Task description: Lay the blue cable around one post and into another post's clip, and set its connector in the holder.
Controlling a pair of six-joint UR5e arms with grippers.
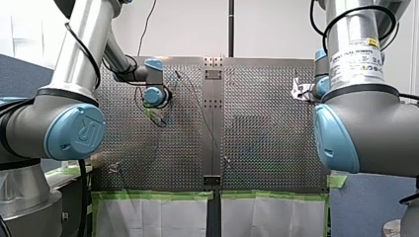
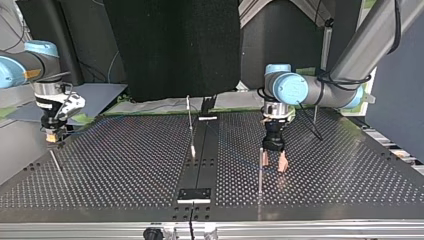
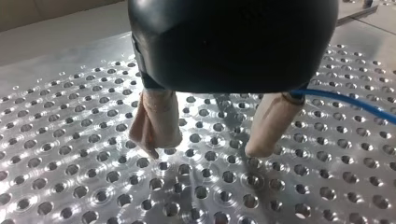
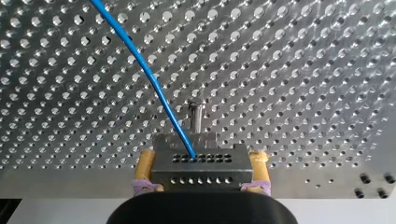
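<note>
Blue cable point(image 4: 149, 79) lies out across the table point(image 4: 303, 70), but little of the task looks finished. I cannot see it wrapped around any post or pressed into a clip, and its connector point(image 4: 200, 170) is not yet in a holder. My left gripper point(image 3: 205, 149) hangs just over the perforated surface, beige pads spread wide with nothing between them; the cable passes just beside one finger. My right gripper point(image 4: 203, 156), at the table's edge, pinches the metal connector block between yellow pads, with a post point(image 4: 195, 116) just ahead.
</note>
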